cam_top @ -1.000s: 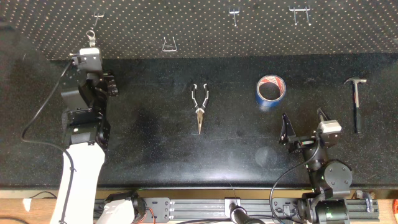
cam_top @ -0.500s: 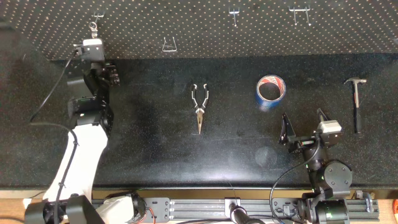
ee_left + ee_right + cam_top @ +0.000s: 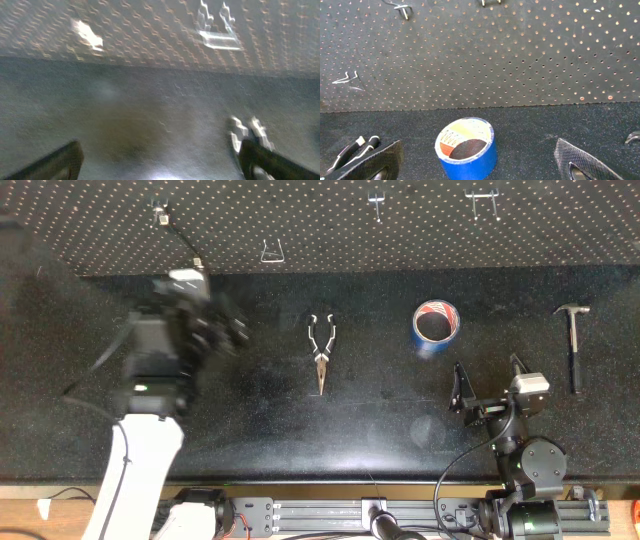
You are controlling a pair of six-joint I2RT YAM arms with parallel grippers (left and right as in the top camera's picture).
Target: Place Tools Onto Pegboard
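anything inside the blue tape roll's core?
Nothing sits inside the blue tape roll. Its hole shows the printed inner wall and the black mat at the bottom. The mat directly beneath the roll's wall is covered.

left claw (image 3: 160,152) spread wide, nothing between fingers (image 3: 57,162) | dark worktop (image 3: 150,115) under it | pegboard (image 3: 140,25) upright at worktop's far edge | wire hook (image 3: 218,31) on pegboard | small bright object (image 3: 87,35) on pegboard, well apart from hook, can't ID | pliers (image 3: 246,131): white handle tips on worktop, just beside one finger
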